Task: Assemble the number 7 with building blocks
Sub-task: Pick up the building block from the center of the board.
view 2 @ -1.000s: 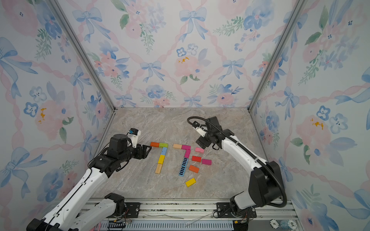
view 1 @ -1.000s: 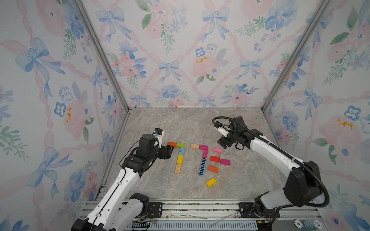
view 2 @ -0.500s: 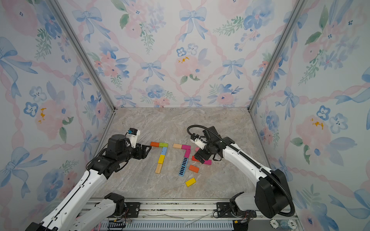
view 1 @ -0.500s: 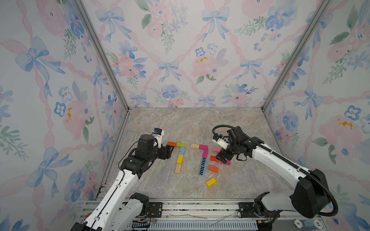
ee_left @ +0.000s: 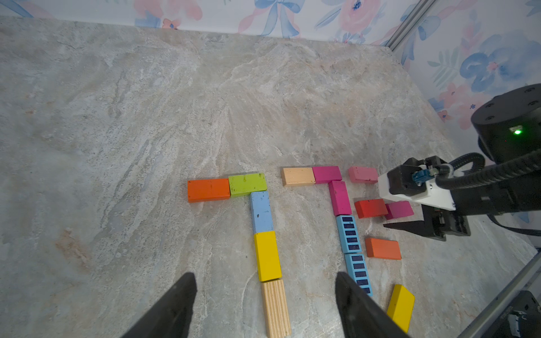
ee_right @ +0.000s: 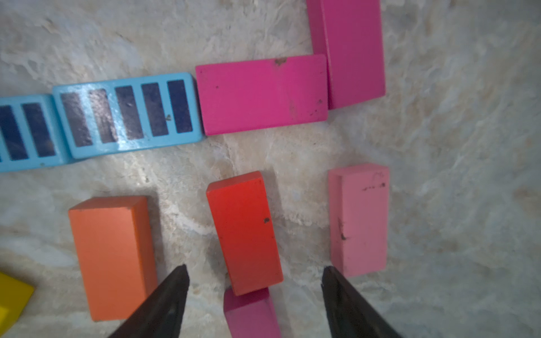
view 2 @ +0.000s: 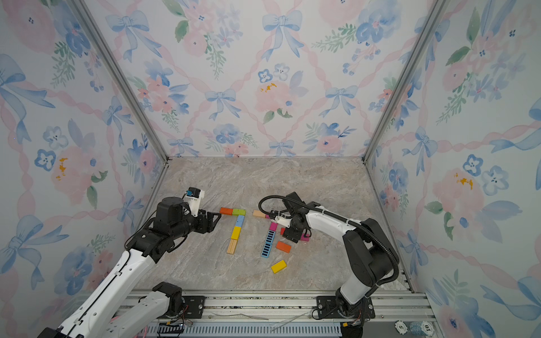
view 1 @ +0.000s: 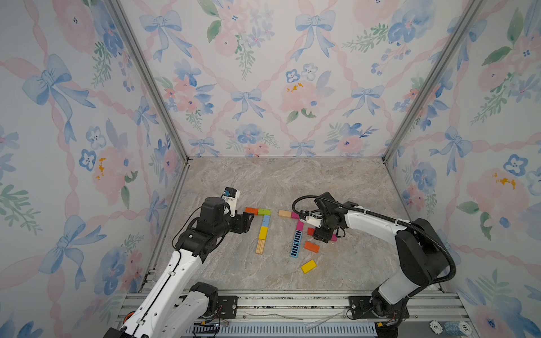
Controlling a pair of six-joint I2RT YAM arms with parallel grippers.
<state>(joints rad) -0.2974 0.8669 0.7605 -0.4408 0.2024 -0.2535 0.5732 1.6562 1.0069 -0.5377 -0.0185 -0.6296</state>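
The right arm (view 1: 374, 224) has swung down and nearer the front rail since a second ago, and now sits low over the loose blocks. The left arm (view 1: 181, 263) hasn't budged.

Everything lies on the marbled tabletop (view 1: 263, 181). The left tool (ee_left: 265, 276) hovers with its fingers well apart and nothing between them, pointed at the stem of the number 7 (ee_left: 261, 212). That figure has an orange and green top bar, then light blue, yellow and lined wood running toward the rail, each touching the next.

Just to its right lies a second 7 (ee_left: 339, 197), with a tan and magenta bar and a stem of one magenta and two dark-striped blue blocks.

The right tool (ee_right: 253, 270) stands beside that stem. Its fingers are spread and grip nothing, one on each side of the spot where the red block (ee_right: 244, 231) meets the magenta block (ee_right: 251, 313); neither finger touches them.

The pink block (ee_right: 360, 219) and the orange block (ee_right: 112, 257) flank the red one, apart from it. A yellow block (view 1: 308, 266) lies alone, nearest the rail.
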